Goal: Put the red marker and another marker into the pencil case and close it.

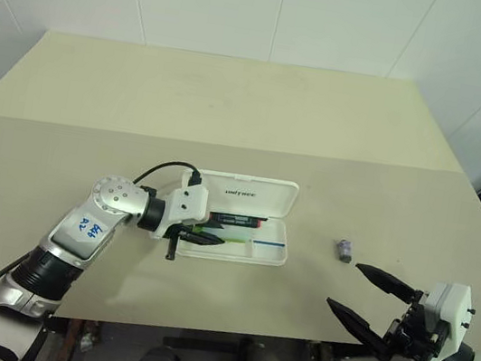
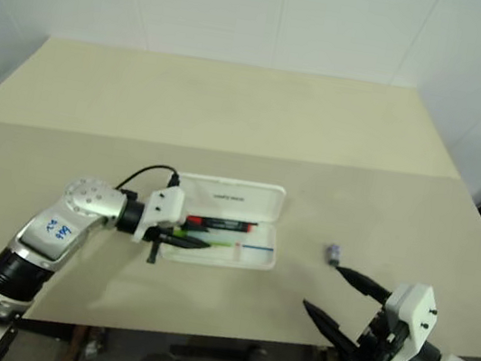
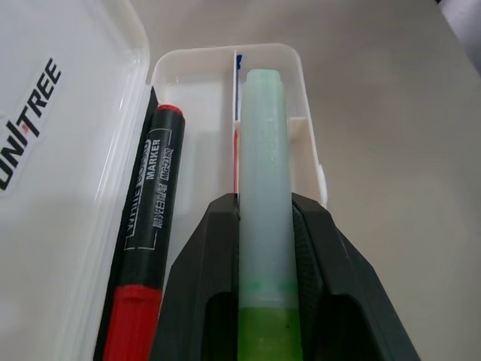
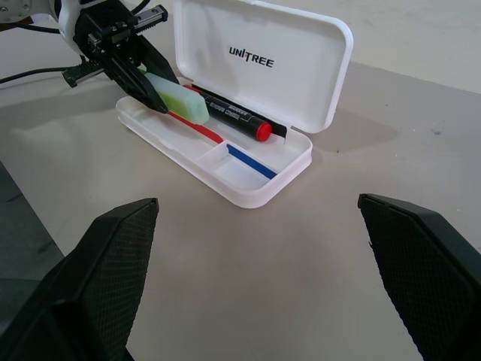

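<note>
The white pencil case [image 1: 270, 259] lies open mid-table, its lettered lid [image 4: 263, 56] folded back. The red marker [image 4: 239, 116], black with a red cap, lies inside the tray along the hinge side. My left gripper [image 1: 199, 238] is shut on the other marker, a pale green highlighter [image 3: 264, 173], and holds it tilted over the tray's left end, beside the red marker [image 3: 154, 218]. Whether the highlighter's free end touches the tray I cannot tell. My right gripper [image 1: 345, 285] stands open and holds nothing, near the table's front right edge, well apart from the case.
A small grey lump [image 1: 344, 249] lies on the table right of the case, just beyond my right gripper. A black cable [image 1: 155, 172] loops from the left wrist. Inside the tray run a red and a blue stripe [image 4: 252, 162].
</note>
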